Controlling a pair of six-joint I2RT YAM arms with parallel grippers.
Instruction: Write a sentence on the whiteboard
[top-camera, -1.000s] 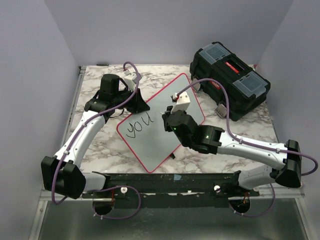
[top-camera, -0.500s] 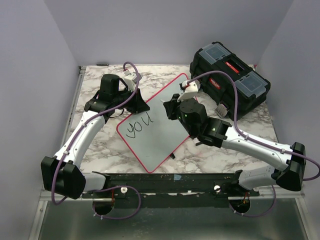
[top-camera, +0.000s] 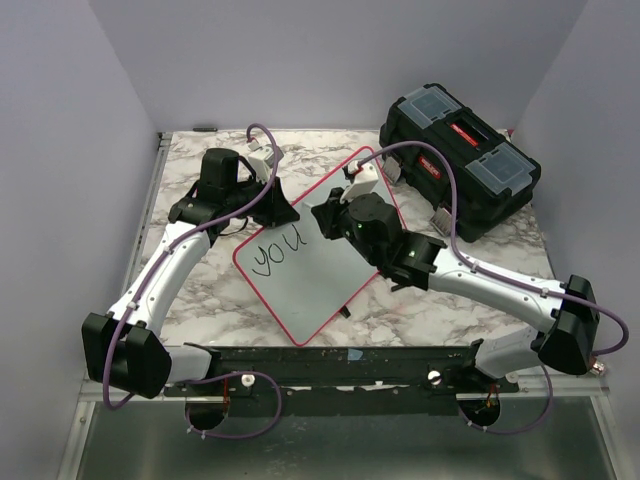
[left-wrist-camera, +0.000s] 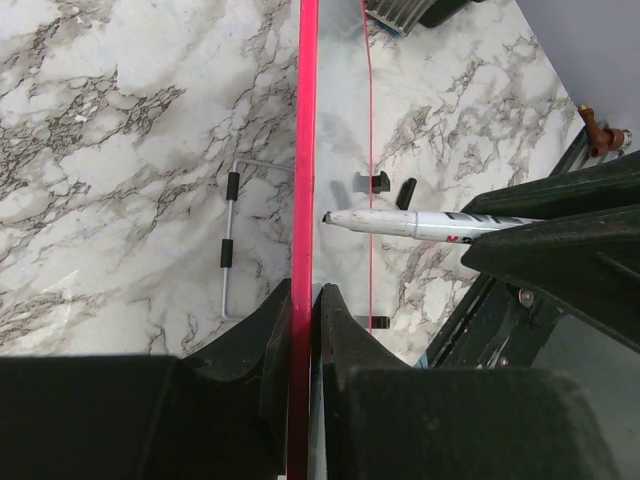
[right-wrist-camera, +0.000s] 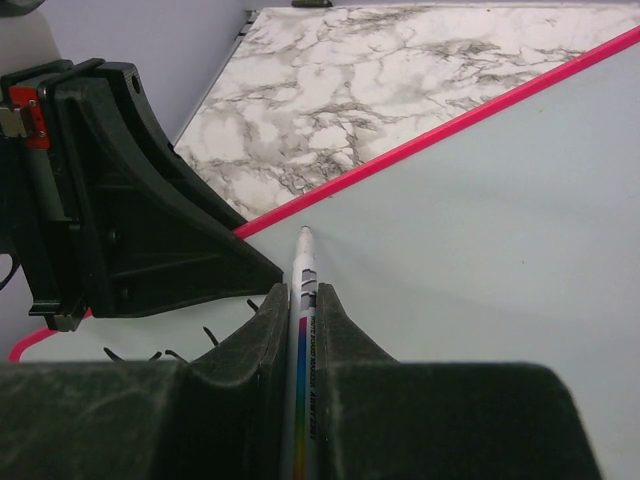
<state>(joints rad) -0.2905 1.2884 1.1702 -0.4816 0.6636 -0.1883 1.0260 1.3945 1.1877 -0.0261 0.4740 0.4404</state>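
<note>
On your left, the left gripper (left-wrist-camera: 303, 300) is clamped on the red rim of the whiteboard (top-camera: 310, 285), which sits diagonally mid-table. The sentence (top-camera: 278, 250) reads only "you" so far. Moving right, your right gripper (right-wrist-camera: 303, 297) is closed on the marker (right-wrist-camera: 305, 250), tip near the top rim, close beside the left gripper. Careful: stroke that way and you could collide or run off the board, and heavy pressure may shift it in the clamp.
</note>
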